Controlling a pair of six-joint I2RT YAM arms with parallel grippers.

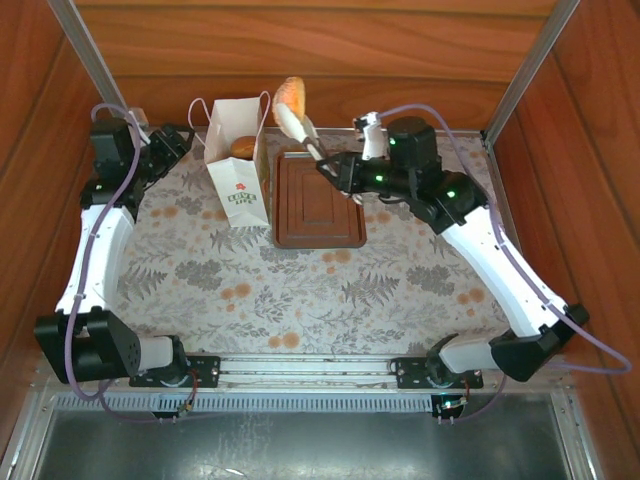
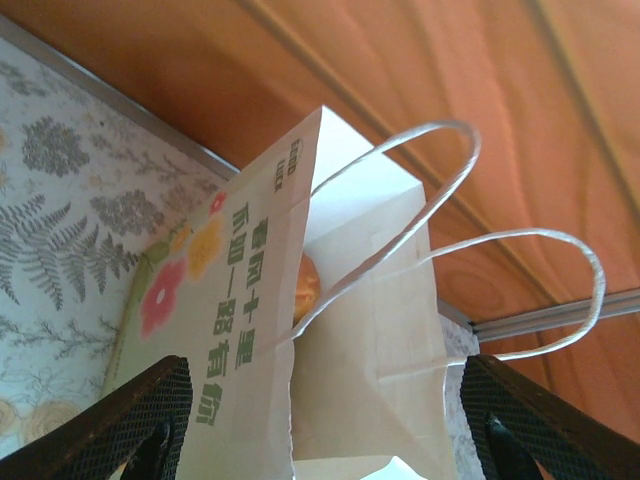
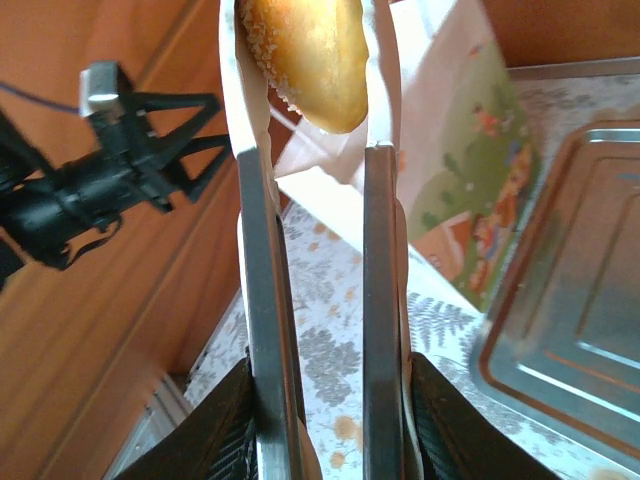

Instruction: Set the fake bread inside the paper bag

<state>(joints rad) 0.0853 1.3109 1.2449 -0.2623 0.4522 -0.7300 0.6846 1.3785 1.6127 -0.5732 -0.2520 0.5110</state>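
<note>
**A:** Where is the bread in relation to the right hand?

**B:** The right hand [image 1: 335, 170] is clamped on the metal tongs [image 1: 300, 130]. The tong tips pinch a golden roll [image 1: 291, 97] well beyond the fingers. The roll is up in the air near the open top of the paper bag [image 1: 238, 170], on its tray side.

**A:** And the left hand?

**B:** The left hand [image 2: 330, 430] has its fingers [image 2: 130, 420] apart, with the bag standing beyond them. I cannot tell whether they touch the paper.

**A:** What are the materials and shapes?

**B:** The roll is oval and glossy. The tongs are two flat steel strips. The bag is creased white paper with thin loop handles [image 2: 540, 260], a flower print and green lettering. The tray [image 1: 318, 200] is brown and rectangular with a stepped rim. It lies beside the bag on the leaf-patterned counter [image 1: 300, 290].

**A:** What does each view add?

**B:** The top view looks down into the bag, where a brown bun [image 1: 243, 146] lies. The right wrist view brings the roll's gritty crust and the tray's metallic sheen up close.
</note>
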